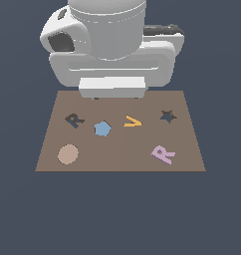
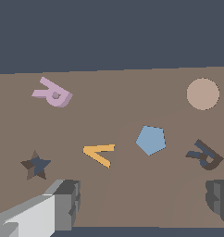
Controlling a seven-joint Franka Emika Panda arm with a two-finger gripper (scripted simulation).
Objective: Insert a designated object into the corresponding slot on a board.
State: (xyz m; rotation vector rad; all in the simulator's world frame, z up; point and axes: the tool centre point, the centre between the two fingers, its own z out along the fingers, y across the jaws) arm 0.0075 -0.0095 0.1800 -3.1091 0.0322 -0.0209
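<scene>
With the gripper (image 2: pixel 141 203) spread wide and empty, you should pinch the pink R block (image 1: pixel 163 154), likely light, stiff, thin, across its straight stem near the board (image 1: pixel 120 162) edge.

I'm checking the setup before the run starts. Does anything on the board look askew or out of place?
Only the pale pink-lilac letter R block stands out: it lies loose and rotated near one corner of the flat brown board, far from its dark grey R-shaped recess. The open gripper holds nothing.
</scene>
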